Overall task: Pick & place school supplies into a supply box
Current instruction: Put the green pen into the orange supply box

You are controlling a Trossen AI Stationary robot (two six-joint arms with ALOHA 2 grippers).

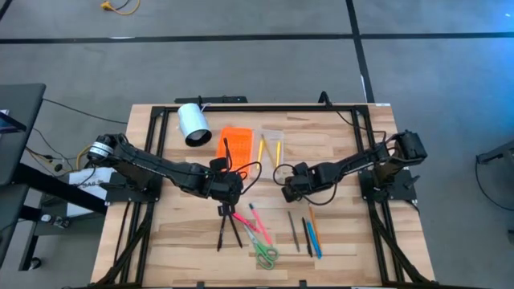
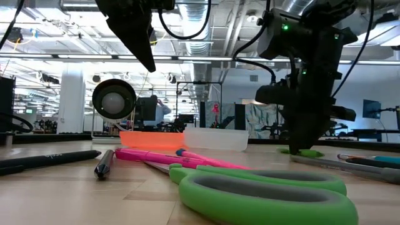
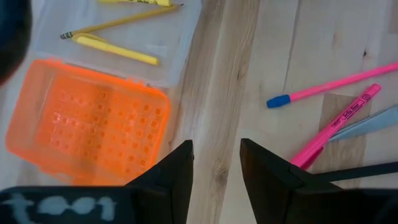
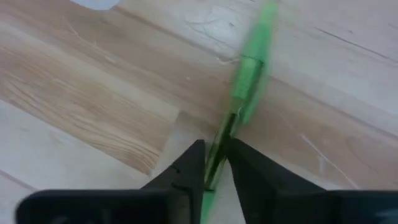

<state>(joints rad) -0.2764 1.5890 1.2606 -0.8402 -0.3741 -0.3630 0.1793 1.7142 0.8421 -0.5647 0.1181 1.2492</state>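
Holding: the right gripper [image 4: 215,163] is pinching a green pen [image 4: 249,68] between nearly closed fingers, just right of the box [image 1: 271,148] and a little nearer the front edge of the table [image 1: 353,241].
Pen attitude: the pen is sticking forward past the fingertips, still down at the table top; I'm judging the grip to be near the middle rather than one end.
Box: the clear tray is lying beside its orange lid [image 1: 236,146], at the rear centre of the table, with yellow pencils [image 3: 115,50] already inside.
Left gripper: the left gripper [image 3: 216,163] is hovering with fingers apart and nothing between them, just in front of the lid.
Doing it well: the carry is short, so I'm thinking slow travel, letting the pen settle, then turning it to lie along the tray's long side before lowering.
Release: I'd be parting the fingers only once the pen is low inside the tray walls, so it isn't bouncing out.
Watch for: the left arm is sitting close to the lid, and the two grippers are near each other.
Waiting: pink pens [image 1: 259,221], scissors [image 1: 266,255], dark pens [image 1: 226,229] and a blue and orange cluster [image 1: 312,233] are lying in front of the box, near the table's front edge.
Aside: a white cylinder [image 1: 193,124] is resting left of the lid.
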